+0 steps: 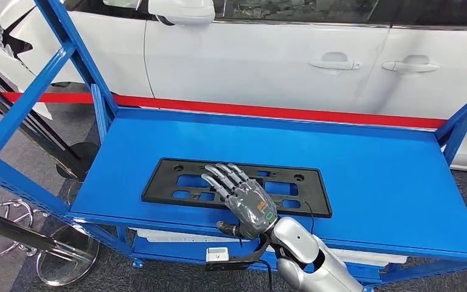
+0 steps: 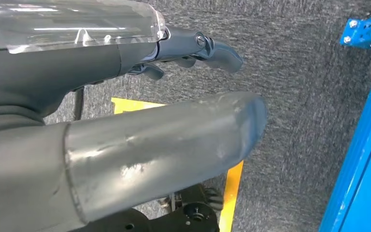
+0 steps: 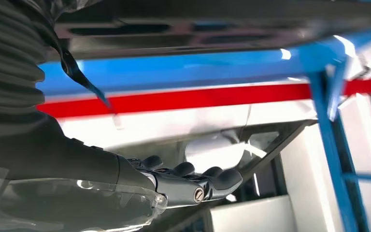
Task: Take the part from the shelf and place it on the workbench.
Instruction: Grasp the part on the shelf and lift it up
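Right hand [image 1: 243,198] lies flat over the part [image 1: 292,190] on the shelf [image 1: 389,182], fingers wide, holding nothing, apparently positioning to lift it; left hand [image 2: 193,48] hangs empty, fingers loosely apart

Head view bright, evenly lit, sharp; soft shadows. Right wrist view blurry, blown-out white glare. Left wrist view sharp, glare on the clear cover [image 2: 72,21].
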{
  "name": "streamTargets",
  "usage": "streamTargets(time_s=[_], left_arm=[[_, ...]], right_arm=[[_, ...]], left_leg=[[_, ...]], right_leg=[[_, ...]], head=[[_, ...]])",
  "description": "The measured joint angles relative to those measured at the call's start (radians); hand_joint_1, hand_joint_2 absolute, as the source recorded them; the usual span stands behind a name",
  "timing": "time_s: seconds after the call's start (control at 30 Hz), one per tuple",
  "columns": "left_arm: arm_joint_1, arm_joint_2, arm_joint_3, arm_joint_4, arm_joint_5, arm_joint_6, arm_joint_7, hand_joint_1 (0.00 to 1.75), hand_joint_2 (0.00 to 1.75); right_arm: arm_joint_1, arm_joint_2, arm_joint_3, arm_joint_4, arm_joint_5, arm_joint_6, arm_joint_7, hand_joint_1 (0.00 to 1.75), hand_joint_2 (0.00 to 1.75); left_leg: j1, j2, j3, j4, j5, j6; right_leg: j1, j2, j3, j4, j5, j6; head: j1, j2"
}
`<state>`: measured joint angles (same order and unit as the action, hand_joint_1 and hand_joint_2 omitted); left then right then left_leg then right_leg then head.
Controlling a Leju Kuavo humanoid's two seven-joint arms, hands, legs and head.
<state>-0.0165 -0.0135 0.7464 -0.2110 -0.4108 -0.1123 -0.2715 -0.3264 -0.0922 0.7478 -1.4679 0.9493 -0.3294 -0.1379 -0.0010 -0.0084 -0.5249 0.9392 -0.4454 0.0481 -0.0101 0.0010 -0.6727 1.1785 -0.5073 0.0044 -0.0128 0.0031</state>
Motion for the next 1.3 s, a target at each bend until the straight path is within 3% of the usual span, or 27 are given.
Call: streamTargets(time_s=[0.07, 0.1, 0.23, 0.3, 0.37, 0.4, 0.43, 0.47, 0.53, 0.6, 0.7, 0.77, 0.8, 0.87, 0.9, 0.93, 0.97, 1.0, 1.07, 1.1, 1.13, 1.23, 1.3], left_arm=[[0.001, -0.002, 0.0, 0.0, -0.006, 0.0, 0.0, 0.0, 0.0], [0.001, -0.003, 0.001, 0.001, -0.008, 0.0, 0.0, 0.0, 0.0], [0.001, -0.004, 0.001, 0.001, -0.011, 0.0, 0.0, 0.0, 0.0], [0.0, -0.004, 0.001, 0.001, -0.014, 0.0, 0.0, 0.0, 0.0], [0.0, -0.003, 0.001, 0.001, -0.018, 0.0, -0.001, 0.0, 0.0], [0.001, -0.003, 0.001, 0.001, -0.02, 0.0, -0.002, 0.0, 0.0], [0.001, -0.003, 0.001, 0.001, -0.022, 0.0, -0.003, 0.0, 0.0], [0.002, -0.003, 0.001, 0.001, -0.024, 0.0, -0.004, 0.0, 0.0], [0.002, -0.002, 0.001, 0.001, -0.027, 0.0, -0.006, 0.0, 0.0], [0.0, 0.0, 0.002, 0.001, -0.029, 0.0, -0.007, 0.0, 0.0], [0.0, 0.004, 0.005, 0.001, -0.029, 0.002, -0.008, 0.0, 0.0], [0.0, 0.005, 0.008, 0.001, -0.029, 0.003, -0.009, 0.0, 0.0], [0.0, 0.005, 0.009, 0.001, -0.029, 0.004, -0.01, 0.0, 0.0], [0.0, 0.004, 0.013, 0.001, -0.029, 0.004, -0.012, 0.0, 0.0], [0.001, 0.004, 0.017, 0.001, -0.029, 0.004, -0.013, 0.0, 0.0], [0.001, 0.004, 0.02, 0.001, -0.029, 0.004, -0.013, 0.0, 0.0], [0.001, 0.004, 0.023, 0.001, -0.029, 0.004, -0.014, 0.0, 0.0], [0.001, 0.004, 0.025, 0.001, -0.03, 0.003, -0.015, 0.0, 0.0], [0.001, 0.004, 0.027, 0.001, -0.033, 0.0, -0.017, 0.0, 0.0], [0.001, 0.004, 0.028, 0.001, -0.037, -0.002, -0.019, 0.0, 0.0], [0.001, 0.004, 0.029, 0.001, -0.041, -0.005, -0.021, 0.0, 0.0], [0.002, 0.004, 0.032, 0.001, -0.053, -0.012, -0.028, 0.0, 0.0], [0.002, 0.004, 0.034, 0.001, -0.059, -0.016, -0.03, 0.0, 0.0]], right_arm=[[0.006, -0.014, 0.007, 0.015, 0.085, -0.027, 0.02, 0.0, 1.75], [0.008, -0.02, 0.01, 0.022, 0.112, -0.036, 0.027, 0.0, 1.75], [0.018, -0.034, 0.019, 0.045, 0.147, -0.046, 0.035, 0.0, 1.75], [0.017, -0.036, 0.022, 0.052, 0.173, -0.046, 0.041, 0.0, 1.75], [0.017, -0.04, 0.028, 0.062, 0.21, -0.044, 0.048, 0.0, 1.75], [0.017, -0.042, 0.032, 0.069, 0.225, -0.042, 0.049, 0.0, 1.75], [0.017, -0.044, 0.037, 0.075, 0.238, -0.038, 0.049, 0.0, 1.75], [0.016, -0.046, 0.042, 0.082, 0.247, -0.034, 0.049, 0.0, 1.75], [0.012, -0.049, 0.049, 0.091, 0.264, -0.025, 0.051, 0.0, 1.75], [0.004, -0.05, 0.057, 0.097, 0.278, -0.018, 0.059, 0.0, 1.75], [-0.006, -0.051, 0.073, 0.102, 0.308, -0.016, 0.084, 0.0, 1.75], [-0.01, -0.05, 0.082, 0.104, 0.335, -0.017, 0.11, 0.0, 1.75], [-0.012, -0.05, 0.087, 0.105, 0.351, -0.015, 0.128, 0.0, 1.75], [-0.014, -0.043, 0.097, 0.11, 0.381, -0.002, 0.173, 0.0, 1.75], [-0.015, -0.036, 0.101, 0.115, 0.39, 0.007, 0.194, 0.0, 1.75], [-0.017, -0.028, 0.103, 0.121, 0.396, 0.015, 0.211, 0.0, 1.75], [-0.021, -0.02, 0.105, 0.127, 0.397, 0.021, 0.225, 0.0, 1.75], [-0.025, -0.011, 0.107, 0.135, 0.396, 0.026, 0.236, 0.0, 1.75], [-0.035, 0.004, 0.108, 0.153, 0.387, 0.03, 0.263, 0.0, 1.75], [-0.041, 0.013, 0.107, 0.165, 0.381, 0.031, 0.277, 0.0, 1.75], [-0.045, 0.021, 0.104, 0.177, 0.375, 0.032, 0.289, 0.08, 1.75], [-0.057, 0.043, 0.083, 0.216, 0.36, 0.035, 0.323, 0.55, 1.75], [-0.063, 0.053, 0.062, 0.24, 0.352, 0.039, 0.339, 0.63, 1.75]], left_leg=[[-0.002, -0.002, 0.008, 0.003, -0.009, -0.006], [-0.003, -0.002, 0.009, 0.005, -0.012, -0.01], [-0.003, 0.001, 0.004, 0.019, -0.033, -0.026], [0.001, 0.002, -0.029, 0.098, -0.08, -0.039], [0.006, 0.003, -0.1, 0.243, -0.139, -0.05], [0.008, 0.003, -0.132, 0.3, -0.153, -0.053], [0.01, 0.003, -0.147, 0.319, -0.145, -0.053], [0.011, 0.003, -0.14, 0.295, -0.117, -0.052], [0.009, 0.003, -0.084, 0.157, -0.034, -0.041], [0.002, 0.003, -0.034, 0.046, 0.009, -0.027], [0.0, 0.003, -0.018, 0.009, 0.01, -0.015], [0.006, 0.004, -0.012, -0.006, 0.016, -0.009], [0.008, 0.005, -0.01, -0.011, 0.018, -0.006], [0.006, 0.006, -0.01, -0.01, 0.018, -0.002], [0.005, 0.006, -0.01, -0.008, 0.016, -0.001], [0.005, 0.006, -0.01, -0.005, 0.015, 0.0], [0.005, 0.006, -0.009, -0.003, 0.012, -0.001], [0.005, 0.005, -0.006, 0.0, 0.009, -0.002], [0.003, 0.003, -0.003, 0.007, 0.002, -0.009], [0.001, 0.002, -0.005, 0.011, -0.001, -0.013], [-0.001, 0.001, -0.008, 0.014, -0.002, -0.017], [0.0, 0.001, -0.013, 0.023, -0.009, -0.029], [0.003, 0.002, -0.036, 0.078, -0.048, -0.04]], right_leg=[[0.002, 0.0, 0.065, -0.136, 0.062, -0.009], [0.004, 0.001, 0.084, -0.178, 0.073, -0.013], [0.003, 0.004, 0.097, -0.201, 0.065, -0.026], [-0.003, 0.002, 0.104, -0.205, 0.063, -0.033], [-0.003, 0.0, 0.106, -0.205, 0.06, -0.036], [-0.003, -0.001, 0.107, -0.204, 0.059, -0.037], [-0.003, 0.0, 0.109, -0.204, 0.057, -0.037], [-0.003, 0.0, 0.112, -0.203, 0.055, -0.036], [-0.002, 0.002, 0.121, -0.204, 0.051, -0.034], [0.0, 0.004, 0.125, -0.207, 0.049, -0.029], [0.003, 0.005, 0.124, -0.213, 0.052, -0.015], [0.004, 0.003, 0.116, -0.189, 0.031, -0.006], [0.005, 0.003, 0.098, -0.145, 0.003, -0.004], [0.004, 0.002, 0.033, -0.003, -0.068, 0.0], [0.003, 0.002, 0.002, 0.06, -0.09, 0.002], [0.003, 0.002, -0.014, 0.093, -0.093, 0.003], [0.002, 0.002, -0.011, 0.083, -0.074, 0.004], [0.001, 0.002, 0.013, 0.033, -0.039, 0.003], [-0.001, 0.002, 0.082, -0.111, 0.029, -0.001], [-0.002, 0.002, 0.105, -0.162, 0.046, -0.004], [-0.001, 0.003, 0.115, -0.188, 0.05, -0.006], [-0.001, 0.005, 0.114, -0.195, 0.048, -0.018], [-0.005, 0.003, 0.117, -0.2, 0.051, -0.027]], head=[[0.0, 0.0], [0.0, 0.0], [0.0, 0.0], [0.0, 0.0], [0.0, 0.0], [0.0, 0.0], [-0.001, 0.0], [-0.001, 0.0], [0.0, 0.0], [0.0, 0.0], [0.0, 0.0], [0.0, 0.0], [0.0, 0.0], [0.0, 0.0], [0.0, 0.0], [0.0, 0.0], [0.0, 0.0], [0.0, 0.0], [0.0, 0.0], [0.0, 0.0], [0.0, 0.0], [0.0, 0.0], [0.0, 0.0]])
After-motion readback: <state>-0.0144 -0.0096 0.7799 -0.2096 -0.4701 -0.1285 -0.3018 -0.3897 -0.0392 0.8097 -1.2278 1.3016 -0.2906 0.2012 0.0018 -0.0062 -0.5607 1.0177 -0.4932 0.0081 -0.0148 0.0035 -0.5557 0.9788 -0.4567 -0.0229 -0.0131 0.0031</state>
